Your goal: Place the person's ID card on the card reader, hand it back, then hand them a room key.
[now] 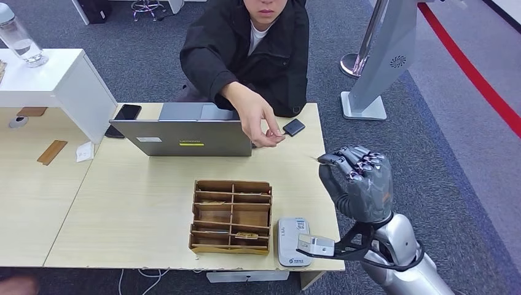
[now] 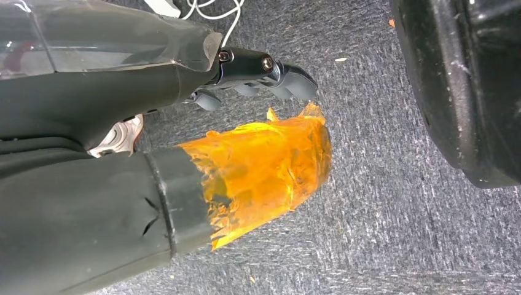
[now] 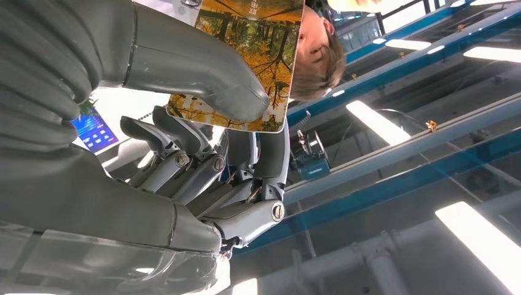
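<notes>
Right robot hand is raised just off the counter's right edge, back of the hand turned up, fingers curled. It pinches a thin card with an autumn-forest print between thumb and fingers; right wrist view shows the thumb pressed across the printed face. In head view the card shows only edge-on as a thin sliver at the fingertips, so I can't tell there which card it is.

Up and left of the right robot hand, the person's hand reaches over the light wooden counter, fingers pinched together, apart from the card. Whether it holds anything I cannot tell. Just beyond that hand lies a small dark rectangular device.

Below-left of the right robot hand, near the counter's front edge, sits a white card reader, nothing on it. Left of the reader stands a brown wooden compartment organiser with flat items in a few slots. Further back is a grey laptop, lid towards the robot, with a black phone beside it.

Left robot hand hangs over grey carpet: fingers curled in, gripping nothing. Its thumb tip is wrapped in orange tape.
</notes>
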`<state>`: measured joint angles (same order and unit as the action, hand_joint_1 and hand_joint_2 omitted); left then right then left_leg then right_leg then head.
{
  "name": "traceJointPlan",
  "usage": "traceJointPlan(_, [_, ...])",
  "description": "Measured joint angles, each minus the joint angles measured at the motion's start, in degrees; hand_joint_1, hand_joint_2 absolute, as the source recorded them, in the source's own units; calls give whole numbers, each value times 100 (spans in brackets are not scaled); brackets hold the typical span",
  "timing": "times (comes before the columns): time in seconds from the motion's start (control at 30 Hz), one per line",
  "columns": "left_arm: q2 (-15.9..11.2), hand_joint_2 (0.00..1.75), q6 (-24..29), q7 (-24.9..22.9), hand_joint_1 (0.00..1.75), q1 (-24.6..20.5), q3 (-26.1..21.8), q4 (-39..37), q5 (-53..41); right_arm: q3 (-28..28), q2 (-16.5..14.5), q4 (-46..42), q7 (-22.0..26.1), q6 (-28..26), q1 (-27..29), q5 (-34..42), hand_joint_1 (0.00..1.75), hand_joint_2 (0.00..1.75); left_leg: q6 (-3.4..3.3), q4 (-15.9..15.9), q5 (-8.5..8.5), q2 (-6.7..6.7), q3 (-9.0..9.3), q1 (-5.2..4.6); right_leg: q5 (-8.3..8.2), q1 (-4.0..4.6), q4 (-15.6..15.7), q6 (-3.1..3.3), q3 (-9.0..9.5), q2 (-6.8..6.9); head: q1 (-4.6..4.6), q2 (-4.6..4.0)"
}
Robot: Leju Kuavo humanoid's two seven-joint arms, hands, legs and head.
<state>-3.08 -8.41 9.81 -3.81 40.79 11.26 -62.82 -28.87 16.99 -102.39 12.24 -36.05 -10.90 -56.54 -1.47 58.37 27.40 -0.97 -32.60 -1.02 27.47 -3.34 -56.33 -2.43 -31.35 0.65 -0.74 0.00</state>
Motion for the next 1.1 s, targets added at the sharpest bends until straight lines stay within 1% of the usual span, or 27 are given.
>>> traceJointPlan(0.17, [0, 0, 0, -2, 0, -2, 0, 0, 9, 30, 2, -9, 25, 31, 8, 115, 175, 175, 0, 0, 0, 0, 0, 0, 0, 0, 0, 0, 0, 0, 0, 0])
traceJointPlan(0.37, [1, 0, 10, -17, 0, 2, 0, 0, 51, 221, 30, -102, 272, 463, 255, 1048, 175, 175, -3, 0, 2, -6, -1, -1, 2, -2, 0, -4, 1, 3, 1, 0])
traceJointPlan(0.43, [4, 0, 23, -21, 0, 6, 0, 0, 57, 353, 43, -145, 411, 724, 409, 1422, 175, 175, -6, 0, 4, -7, -3, -2, 3, -3, 1, -5, 1, 4, 0, 0])
traceJointPlan(0.53, [7, 0, 55, -24, 0, 11, 0, 0, 72, 556, 49, -199, 572, 1327, 598, 2154, 175, 175, -8, 0, 5, -7, -3, -4, 4, -5, 1, -7, 0, 5, 1, 0])
traceJointPlan(0.63, [7, 0, 70, -24, 0, 17, 0, -1, 88, 735, 56, -218, 636, 1902, 705, 2759, 175, 175, -9, 0, 5, -8, -3, -6, 4, -6, 1, -7, 0, 5, 1, 0])
traceJointPlan(0.77, [4, 0, 70, -25, 0, 23, 0, -2, 108, 935, 84, -231, 646, 2542, 778, 3344, 175, 175, -12, 0, 3, -8, -3, -8, 4, -9, 0, -8, 0, 5, 1, 0])
traceJointPlan(0.87, [4, 0, 72, -27, 0, 28, 0, -2, 114, 1042, 101, -231, 640, 2747, 805, 3527, 175, 175, -16, 0, 1, -8, -3, -10, 3, -11, 0, -10, 0, 5, 2, 0])
traceJointPlan(1.1, [4, 0, 77, -31, 0, 31, 0, -2, 116, 1129, 117, -231, 619, 2865, 824, 3624, 175, 175, -18, 0, 2, -8, -3, -13, 5, -15, 0, -17, 1, 5, 2, 0])
